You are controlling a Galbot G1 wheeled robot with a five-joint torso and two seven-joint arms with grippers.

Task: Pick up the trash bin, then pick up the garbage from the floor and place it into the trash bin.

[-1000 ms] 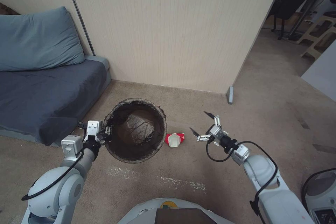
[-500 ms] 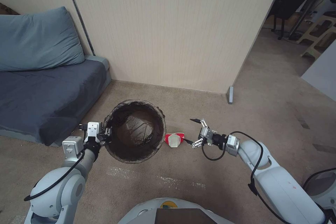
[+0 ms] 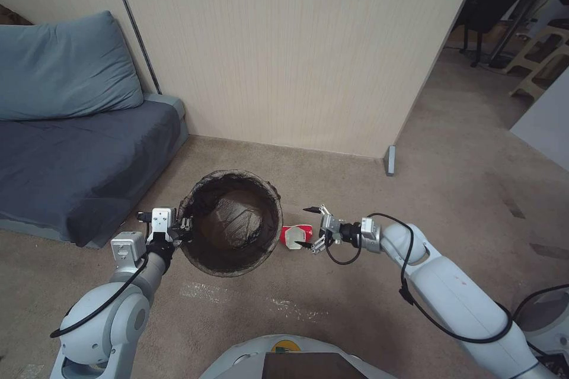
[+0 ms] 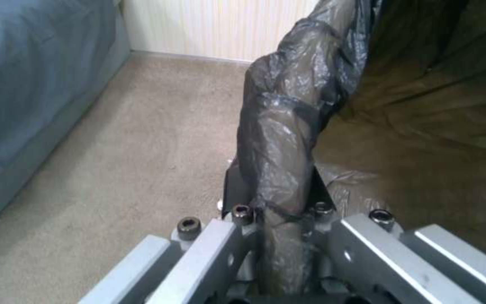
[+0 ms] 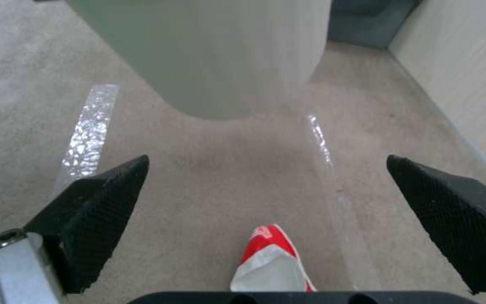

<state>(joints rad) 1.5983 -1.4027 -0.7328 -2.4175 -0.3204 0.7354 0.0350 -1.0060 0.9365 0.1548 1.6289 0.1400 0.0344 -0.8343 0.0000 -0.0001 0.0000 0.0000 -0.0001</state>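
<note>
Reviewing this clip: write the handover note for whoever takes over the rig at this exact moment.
Left gripper: shut on the trash bin at its bag-lined rim.
Right gripper: open, low over the floor, fingers either side of the red-and-white carton, not closed on it.
Carton lies on the carpet beside the bin.
Done: bin gripped.
Left: close on the carton, lift it, drop it in the bin.

No readable text, label or sign anywhere
</note>
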